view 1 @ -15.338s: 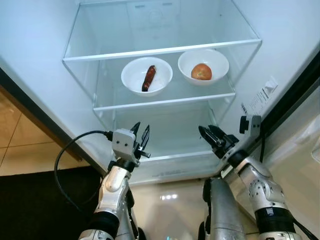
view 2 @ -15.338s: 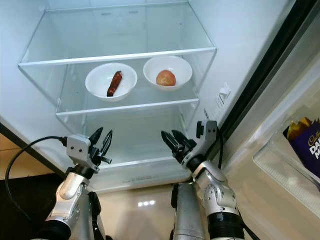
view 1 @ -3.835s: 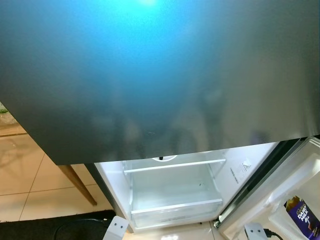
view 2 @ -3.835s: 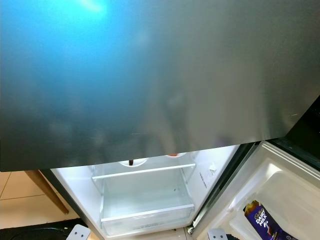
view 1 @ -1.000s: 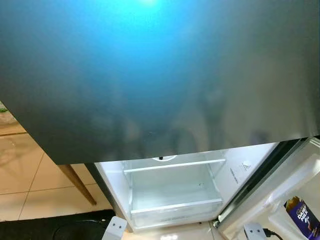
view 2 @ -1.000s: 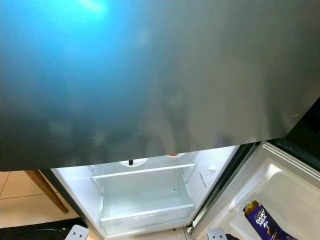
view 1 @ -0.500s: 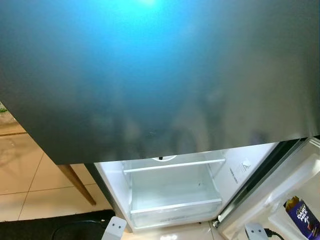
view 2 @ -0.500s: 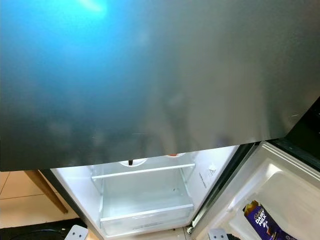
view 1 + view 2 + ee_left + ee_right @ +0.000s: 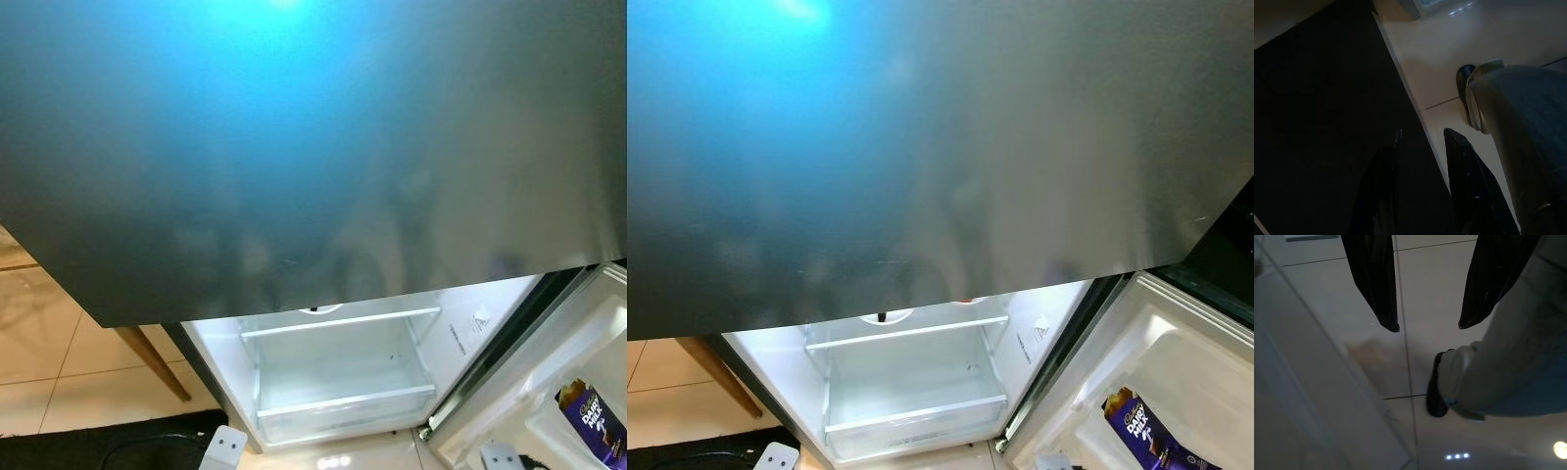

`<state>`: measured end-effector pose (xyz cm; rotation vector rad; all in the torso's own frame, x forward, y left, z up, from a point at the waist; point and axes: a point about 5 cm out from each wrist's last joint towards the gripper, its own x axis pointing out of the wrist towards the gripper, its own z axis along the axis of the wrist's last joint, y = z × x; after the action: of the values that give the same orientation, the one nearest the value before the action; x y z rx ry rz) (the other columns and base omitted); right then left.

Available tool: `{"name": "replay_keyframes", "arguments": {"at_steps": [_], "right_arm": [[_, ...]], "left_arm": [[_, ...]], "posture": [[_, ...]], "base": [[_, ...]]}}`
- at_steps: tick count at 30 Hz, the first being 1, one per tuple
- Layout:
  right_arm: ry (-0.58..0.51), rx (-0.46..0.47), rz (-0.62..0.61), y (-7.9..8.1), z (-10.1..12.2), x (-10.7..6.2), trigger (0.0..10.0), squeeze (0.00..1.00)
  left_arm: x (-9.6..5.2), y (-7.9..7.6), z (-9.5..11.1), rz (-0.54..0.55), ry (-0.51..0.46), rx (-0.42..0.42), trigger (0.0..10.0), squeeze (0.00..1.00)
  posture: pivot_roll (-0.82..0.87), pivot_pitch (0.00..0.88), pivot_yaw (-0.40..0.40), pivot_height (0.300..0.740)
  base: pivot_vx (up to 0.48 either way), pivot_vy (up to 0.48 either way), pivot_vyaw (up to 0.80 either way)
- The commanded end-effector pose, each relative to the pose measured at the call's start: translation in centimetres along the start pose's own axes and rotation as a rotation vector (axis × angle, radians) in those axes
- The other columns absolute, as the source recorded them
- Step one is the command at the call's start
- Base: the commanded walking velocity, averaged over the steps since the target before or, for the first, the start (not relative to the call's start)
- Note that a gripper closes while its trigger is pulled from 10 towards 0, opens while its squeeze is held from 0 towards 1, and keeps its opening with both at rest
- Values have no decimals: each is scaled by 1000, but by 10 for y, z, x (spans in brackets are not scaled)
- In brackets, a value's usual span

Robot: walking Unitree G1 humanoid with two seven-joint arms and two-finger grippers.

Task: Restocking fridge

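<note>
Nearest the camera, both arms are being hung low and idle over the tiled floor (image 9: 1352, 279): the left gripper (image 9: 1420, 139) is being held with its two fingers parted and nothing between them, above a dark mat (image 9: 1312, 122), and the right gripper (image 9: 1427, 325) is being held wide apart and empty too.

A bit further, the open fridge door (image 9: 1176, 382) is being seen at the right edge, with one purple chocolate bar (image 9: 1136, 431) being kept in its door bin. Beyond that, the lit fridge compartment (image 9: 338, 377) is being shown with bare shelves low down, and two white bowls (image 9: 887, 316) are just being glimpsed on the shelf above, mostly hidden by the big grey upper door (image 9: 313, 147).

So restocking is looking mostly done or paused: nothing is being carried, and closing up is probably what's left.
</note>
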<state>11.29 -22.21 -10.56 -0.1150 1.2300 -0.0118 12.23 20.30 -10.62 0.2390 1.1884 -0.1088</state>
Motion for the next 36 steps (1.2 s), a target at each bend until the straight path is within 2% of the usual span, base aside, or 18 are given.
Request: {"name": "replay_keyframes", "arguments": {"at_steps": [1,2,5,6,7,10,14,18,19,20,21,23,24,26,33,36], "right_arm": [[1,-5,0,-1,0,0,10000,0],[-8,-20,-4,-3,6,0,10000,0],[-30,-23,-13,-6,18,0,10000,0],[-30,-23,-13,-6,18,0,10000,0],[-64,5,-16,-6,30,1,10000,0],[-70,1,-8,-3,32,1,10000,0],[-45,-28,-8,-5,24,1,10000,0],[-42,11,-39,-14,20,-1,10000,0],[-61,59,-58,-21,23,-2,10000,0],[-61,59,-58,-21,23,-2,10000,0],[-63,53,-66,-24,23,-2,10000,0],[-63,43,-71,-26,24,-3,10000,0],[-60,57,-86,-29,23,-3,10000,0],[-60,86,-88,-28,21,-3,10000,0],[-29,31,-67,-23,13,-2,10000,0],[-24,-31,-57,-27,13,-3,10000,0]], "left_arm": [[-1,10,2,30,1,-20,10000,0],[0,13,11,39,-25,-37,10000,0],[0,16,21,47,-55,-59,10000,0],[0,16,21,47,-55,-59,10000,0],[0,16,18,53,-38,-49,10000,0],[0,17,14,62,-25,-52,10000,0],[0,14,11,62,-23,-76,10000,0],[0,6,3,35,7,-35,10000,0],[0,2,2,13,12,10,10000,0],[0,2,2,13,12,10,10000,0],[0,1,2,3,12,44,10000,0],[0,0,3,-2,11,65,10000,0],[0,4,5,-15,17,108,10000,0],[0,8,7,-9,18,111,10000,0],[0,12,15,8,-3,100,10000,0],[1,9,17,20,-21,-24,10000,0]], "posture": [[-14,31,-18,740],[10,30,-20,740],[5,38,-13,740],[5,38,-13,740],[3,40,-16,740],[12,41,-28,740],[9,42,-26,740],[-32,51,9,740],[-40,67,17,740],[-40,67,17,740],[-48,74,27,740],[-52,71,28,740],[-73,48,31,740],[-63,30,23,740],[-38,0,-18,740],[-47,0,-22,740]], "base": [[0,0,0],[0,0,0],[0,0,0],[0,0,0],[0,0,0],[0,0,0],[0,0,0],[0,0,0],[0,0,0],[0,0,0],[0,0,0],[0,0,0],[0,0,0],[0,0,0],[0,0,0],[0,0,0]]}}
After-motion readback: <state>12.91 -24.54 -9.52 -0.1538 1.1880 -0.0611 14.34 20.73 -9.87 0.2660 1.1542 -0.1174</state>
